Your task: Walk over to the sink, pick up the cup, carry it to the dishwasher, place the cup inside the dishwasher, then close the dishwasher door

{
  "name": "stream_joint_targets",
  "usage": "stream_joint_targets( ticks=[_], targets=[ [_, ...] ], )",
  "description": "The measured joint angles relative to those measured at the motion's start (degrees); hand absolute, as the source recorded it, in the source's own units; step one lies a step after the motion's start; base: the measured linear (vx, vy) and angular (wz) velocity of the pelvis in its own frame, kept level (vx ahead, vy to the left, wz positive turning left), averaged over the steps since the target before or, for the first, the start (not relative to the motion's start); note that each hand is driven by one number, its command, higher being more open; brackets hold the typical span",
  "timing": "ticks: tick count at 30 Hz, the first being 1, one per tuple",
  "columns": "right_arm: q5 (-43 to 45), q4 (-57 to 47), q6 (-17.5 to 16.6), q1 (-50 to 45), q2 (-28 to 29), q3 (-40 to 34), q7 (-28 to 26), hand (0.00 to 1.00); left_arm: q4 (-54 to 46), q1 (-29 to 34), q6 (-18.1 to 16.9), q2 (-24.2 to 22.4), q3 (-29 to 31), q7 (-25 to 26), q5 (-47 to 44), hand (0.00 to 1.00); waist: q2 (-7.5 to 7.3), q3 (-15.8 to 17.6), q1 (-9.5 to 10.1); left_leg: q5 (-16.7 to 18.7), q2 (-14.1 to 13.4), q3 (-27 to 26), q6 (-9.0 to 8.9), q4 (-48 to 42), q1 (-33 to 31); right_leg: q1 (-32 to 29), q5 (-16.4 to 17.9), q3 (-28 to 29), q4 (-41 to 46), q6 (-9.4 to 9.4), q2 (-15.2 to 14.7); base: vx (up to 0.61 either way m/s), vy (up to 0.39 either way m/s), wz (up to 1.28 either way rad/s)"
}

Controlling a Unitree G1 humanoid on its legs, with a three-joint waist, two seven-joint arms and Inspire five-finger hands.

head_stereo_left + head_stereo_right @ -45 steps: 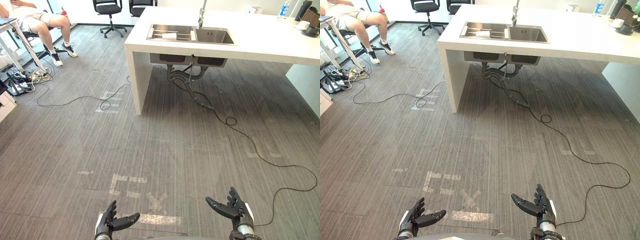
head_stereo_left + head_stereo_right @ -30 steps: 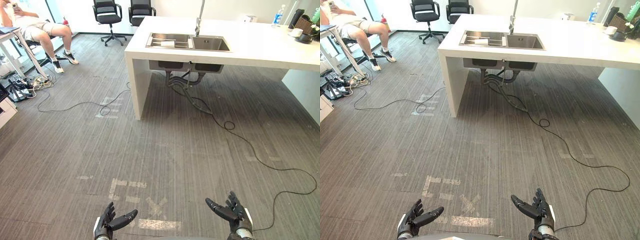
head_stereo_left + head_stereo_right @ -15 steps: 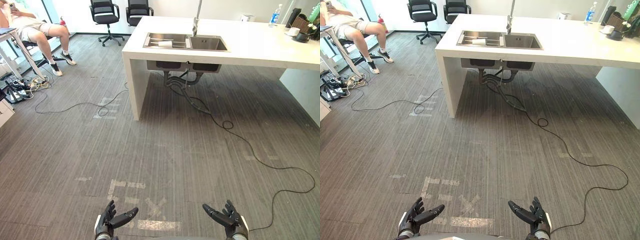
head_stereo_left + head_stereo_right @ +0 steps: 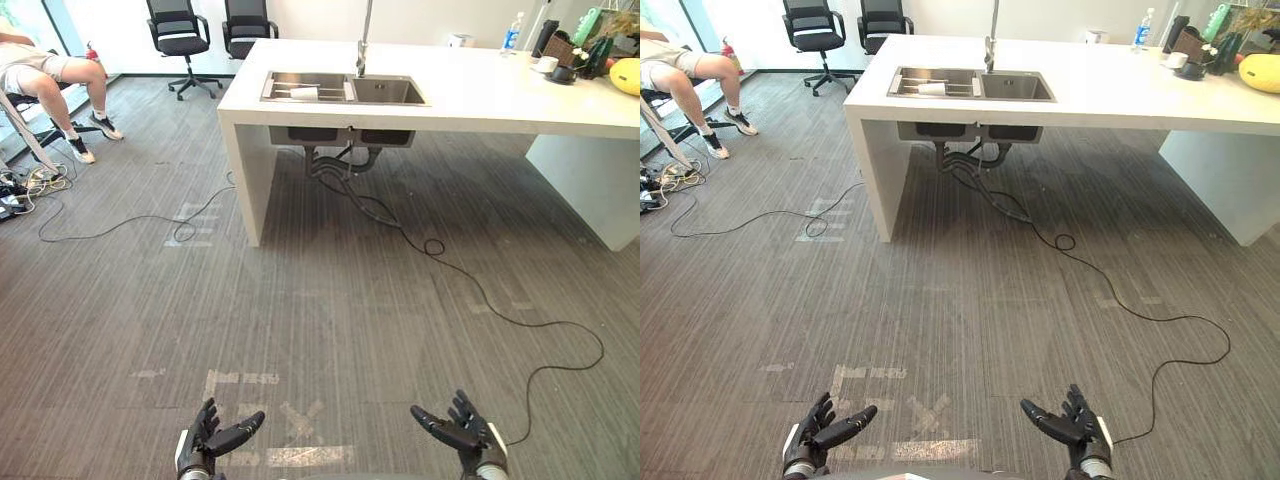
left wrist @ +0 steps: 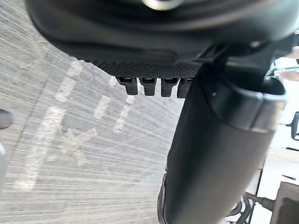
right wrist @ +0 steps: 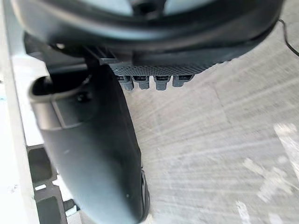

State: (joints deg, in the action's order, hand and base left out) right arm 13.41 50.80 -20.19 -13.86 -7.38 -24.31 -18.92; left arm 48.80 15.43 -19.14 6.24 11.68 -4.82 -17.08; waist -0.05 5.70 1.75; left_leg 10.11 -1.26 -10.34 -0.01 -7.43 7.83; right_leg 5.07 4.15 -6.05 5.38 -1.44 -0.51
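Left eye view looks down a long grey floor (image 4: pixel 300 300) to the white counter (image 4: pixel 480 95), and I judge my job right now is to walk to the sink (image 4: pixel 340 103) set in its top. To do it well, I think I should go straight ahead with small, steady steps. I should aim for the end of the counter where the sink is, and stop close enough to reach in. The tall tap (image 4: pixel 365 40) is a good thing to aim at. A person (image 4: pixel 40 70) sits far off on my left side, near two black chairs (image 4: pixel 170 25), so I should stay away from there. My left hand (image 4: pixel 205 440) and my right hand (image 4: pixel 460 432) are low in front of me. Both are wide open with fingers spread out, and they hold nothing. The cup (image 4: pixel 305 92) is in the left half of the sink, well apart from me. It looks small and white, and maybe it lies on its side. It is too far away for me to be sure.
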Motion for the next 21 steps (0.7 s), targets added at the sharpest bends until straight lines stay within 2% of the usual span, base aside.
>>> stream_joint_targets(
  ticks=[2, 5, 7, 8, 9, 10, 13, 16, 17, 18, 19, 20, 21],
  targets=[
    [0.6, -0.9, 0.1, -0.2, -0.5, -0.4, -0.2, 1.00, -1.0, 0.6, 0.0, -0.2, 0.8, -0.4, 0.0, 1.00, -0.09, 0.3, 0.31, 1.4, -0.2, -0.5, 0.23, -2.1, -0.5, -1.2, 1.9, 0.4, 3.2, -0.19, -0.2, 0.06, 0.015, -0.09],
    [1.0, -4.7, 0.4, -0.3, -0.4, -0.2, -1.5, 1.00, -3.7, 1.0, 0.1, -0.4, 0.9, -0.8, 0.0, 1.00, -0.36, 1.6, 0.52, 5.5, -0.7, -2.2, 0.77, -9.1, -3.0, -5.5, 7.3, 0.4, 13.4, -0.95, -1.3, 0.04, 0.034, -0.10],
    [1.1, -7.0, 0.7, 0.0, -0.1, 0.1, -2.5, 1.00, -5.6, 0.8, 0.2, -0.7, 0.6, -0.9, -0.1, 1.00, -0.75, 2.5, 1.51, 8.8, -0.4, -3.7, 1.42, -13.6, -3.8, -11.5, 10.7, -1.4, 27.7, -1.89, -3.9, 0.03, 0.050, -0.22],
    [1.1, -7.3, 0.8, 0.2, 0.0, 0.2, -2.6, 1.00, -5.9, 0.7, 0.3, -0.6, 0.3, -0.9, -0.1, 1.00, -0.94, 2.7, 1.63, 9.4, -0.2, -3.7, 1.54, -14.3, -3.7, -13.4, 10.7, -2.2, 32.2, -1.88, -4.8, 0.05, 0.034, -0.08],
    [1.1, -8.3, 1.0, -0.1, 0.3, 0.9, -2.6, 1.00, -6.7, 0.7, 0.7, -0.6, 0.2, -1.2, -0.2, 1.00, -1.77, 3.2, 1.55, 10.5, 0.6, -3.5, 2.18, -15.0, -2.9, -16.7, 10.0, -3.5, 40.9, -2.00, -7.2, 0.10, 0.018, 0.08],
    [1.1, -8.5, 1.3, -0.6, 0.3, 1.5, -2.8, 1.00, -7.3, 0.7, 1.2, -0.6, 0.2, -1.3, -0.3, 1.00, -1.83, 3.9, 1.38, 11.6, 1.0, -3.0, 2.47, -15.8, -1.4, -19.3, 10.2, -4.2, 47.2, -2.06, -8.8, 0.13, 0.007, 0.16],
    [1.1, -8.6, 1.9, -1.5, 0.3, 2.1, -3.2, 1.00, -7.9, 0.7, 2.0, -0.5, -0.6, -1.4, -0.8, 1.00, -1.87, 3.8, 1.01, 13.9, 0.1, -1.2, 2.14, -17.5, -0.2, -20.5, 12.4, -6.8, 46.4, -2.29, -10.4, 0.19, -0.048, 0.29],
    [1.2, -8.5, 2.1, -1.4, 0.3, 2.2, -3.8, 1.00, -7.9, 0.3, 2.4, -0.4, -0.9, -1.4, -1.0, 1.00, -1.20, 4.3, 0.53, 15.6, -3.1, 0.5, 0.12, -17.4, 1.8, -23.7, 12.4, -10.4, 37.0, -2.20, -10.0, 0.31, -0.164, 0.28],
    [1.2, -8.5, 2.0, -1.6, 0.3, 2.2, -4.4, 1.00, -7.8, 0.4, 2.4, 0.0, -0.9, -1.5, -1.0, 1.00, -1.34, 4.4, 0.64, 16.2, -4.4, 0.8, -1.03, -16.8, 3.3, -24.1, 9.8, -9.9, 30.5, -2.15, -8.9, 0.36, -0.230, 0.23],
    [1.2, -8.4, 1.9, -1.7, 0.3, 2.2, -4.9, 1.00, -7.6, 0.4, 2.4, 0.3, -0.8, -1.5, -1.0, 1.00, -1.53, 4.4, 0.39, 16.9, -5.1, 1.6, -2.43, -16.7, 4.5, -23.6, 4.6, -9.3, 27.6, -1.49, -8.5, 0.49, -0.307, 0.39],
    [2.3, -7.8, 1.8, -2.1, 0.0, 2.1, -5.0, 1.00, -6.1, -0.5, 2.4, 0.0, -0.9, -1.7, -1.0, 1.00, -1.60, 4.2, 0.12, 17.6, -6.4, 3.0, -3.42, -16.1, 6.8, -22.4, 3.8, -10.5, 30.4, 1.13, -8.2, 0.36, -0.223, 0.37],
    [2.5, -7.7, 1.8, -2.0, 0.0, 2.1, -5.0, 1.00, -5.8, -0.7, 2.4, -0.1, -0.9, -1.7, -1.0, 1.00, -1.57, 4.1, 0.17, 17.6, -6.6, 3.2, -3.42, -16.0, 7.2, -22.4, 5.0, -10.7, 31.3, 1.46, -8.2, 0.43, -0.273, 0.32],
    [3.4, -7.7, 1.8, -1.6, 0.1, 2.1, -5.0, 1.00, -5.5, -1.1, 2.2, -0.8, -1.0, -1.8, -0.9, 1.00, -1.39, 3.9, 0.18, 17.5, -7.1, 3.8, -3.31, -16.4, 7.7, -23.1, 9.0, -11.1, 34.7, 1.70, -8.3, 0.39, -0.259, 0.15]
  ],
)
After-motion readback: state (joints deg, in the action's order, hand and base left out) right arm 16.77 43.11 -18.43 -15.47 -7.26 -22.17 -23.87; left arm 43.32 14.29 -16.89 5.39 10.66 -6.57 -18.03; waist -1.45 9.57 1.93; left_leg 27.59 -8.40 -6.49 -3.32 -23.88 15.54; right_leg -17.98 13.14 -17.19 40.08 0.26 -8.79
